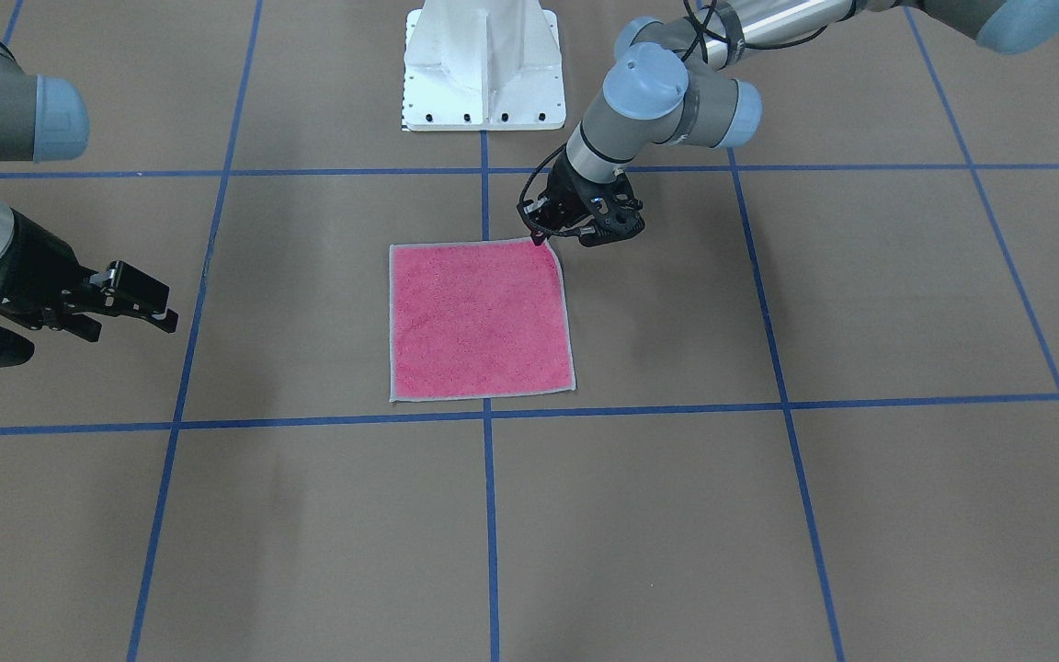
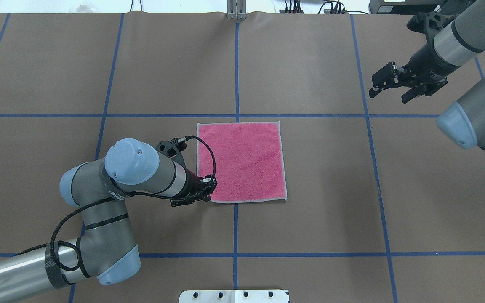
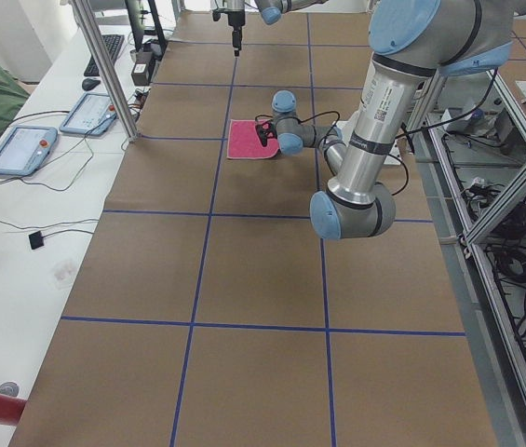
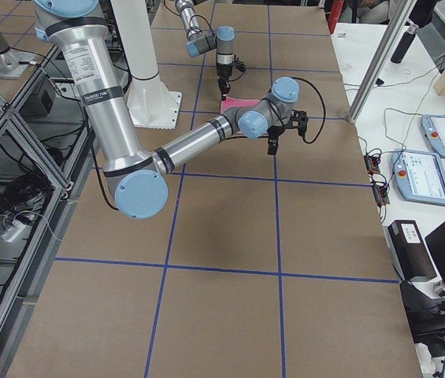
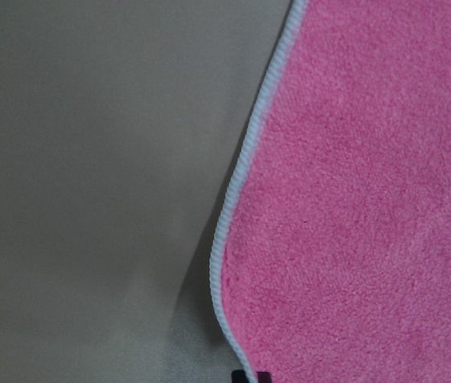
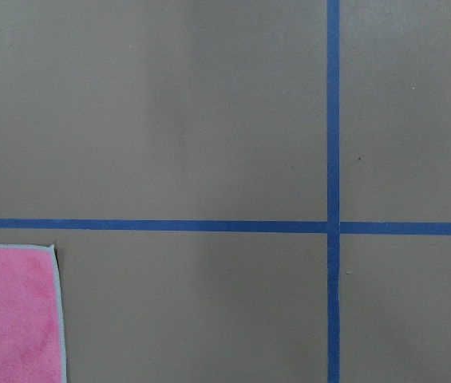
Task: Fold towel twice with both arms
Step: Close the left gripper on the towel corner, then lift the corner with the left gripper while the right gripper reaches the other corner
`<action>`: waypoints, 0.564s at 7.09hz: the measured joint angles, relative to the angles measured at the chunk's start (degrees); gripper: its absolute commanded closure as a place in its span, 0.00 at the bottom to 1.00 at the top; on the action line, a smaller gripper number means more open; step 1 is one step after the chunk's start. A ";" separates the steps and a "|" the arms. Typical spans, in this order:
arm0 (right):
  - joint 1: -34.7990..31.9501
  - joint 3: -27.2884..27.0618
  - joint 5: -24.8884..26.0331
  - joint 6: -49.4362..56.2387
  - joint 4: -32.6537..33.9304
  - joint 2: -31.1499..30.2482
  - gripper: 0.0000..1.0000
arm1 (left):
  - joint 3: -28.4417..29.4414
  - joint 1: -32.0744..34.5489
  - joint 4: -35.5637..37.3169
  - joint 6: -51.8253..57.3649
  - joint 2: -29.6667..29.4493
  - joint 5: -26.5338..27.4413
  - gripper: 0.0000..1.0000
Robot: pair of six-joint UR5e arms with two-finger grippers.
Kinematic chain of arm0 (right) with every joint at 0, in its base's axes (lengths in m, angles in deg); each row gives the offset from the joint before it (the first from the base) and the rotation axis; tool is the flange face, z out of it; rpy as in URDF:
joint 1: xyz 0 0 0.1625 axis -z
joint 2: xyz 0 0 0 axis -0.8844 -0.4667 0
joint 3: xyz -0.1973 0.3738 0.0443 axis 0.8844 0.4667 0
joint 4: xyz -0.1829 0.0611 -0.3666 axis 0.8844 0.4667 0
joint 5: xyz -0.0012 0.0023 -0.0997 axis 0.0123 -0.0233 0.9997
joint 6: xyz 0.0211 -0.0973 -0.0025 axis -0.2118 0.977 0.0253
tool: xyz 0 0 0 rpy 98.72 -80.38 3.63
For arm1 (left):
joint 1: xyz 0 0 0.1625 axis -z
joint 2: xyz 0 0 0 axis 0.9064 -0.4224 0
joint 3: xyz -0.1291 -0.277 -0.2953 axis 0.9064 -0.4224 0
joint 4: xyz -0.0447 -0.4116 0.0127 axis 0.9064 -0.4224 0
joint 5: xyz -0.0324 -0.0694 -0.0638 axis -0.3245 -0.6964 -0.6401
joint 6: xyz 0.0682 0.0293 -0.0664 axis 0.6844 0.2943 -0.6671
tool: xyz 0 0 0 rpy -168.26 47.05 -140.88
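The towel [image 1: 479, 322] lies flat, pink face up, with a light grey trim, in the middle of the table; it also shows in the overhead view [image 2: 242, 162]. My left gripper [image 1: 539, 237] is down at the towel's corner nearest the robot on its left [image 2: 211, 188]. It looks shut on that corner. In the left wrist view the trim [image 5: 233, 199] curves and the dark fingertips [image 5: 249, 375] sit together at the bottom edge. My right gripper [image 2: 387, 96] is open and empty. It hovers far to the right of the towel, as the overhead view [image 1: 134, 324] also shows. The right wrist view shows one towel corner [image 6: 9, 315].
Blue tape lines [image 2: 236, 67] divide the brown table into squares. The white pedestal base [image 1: 483, 74] stands behind the towel on the robot's side. A side desk with tablets [image 3: 20, 149] and a metal post [image 3: 104, 65] lie beyond the table's far edge.
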 measured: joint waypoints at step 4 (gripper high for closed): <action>3.29 -1.32 0.31 -7.11 -0.93 0.51 0.01 | -0.18 1.26 0.24 -2.64 -0.87 0.02 1.00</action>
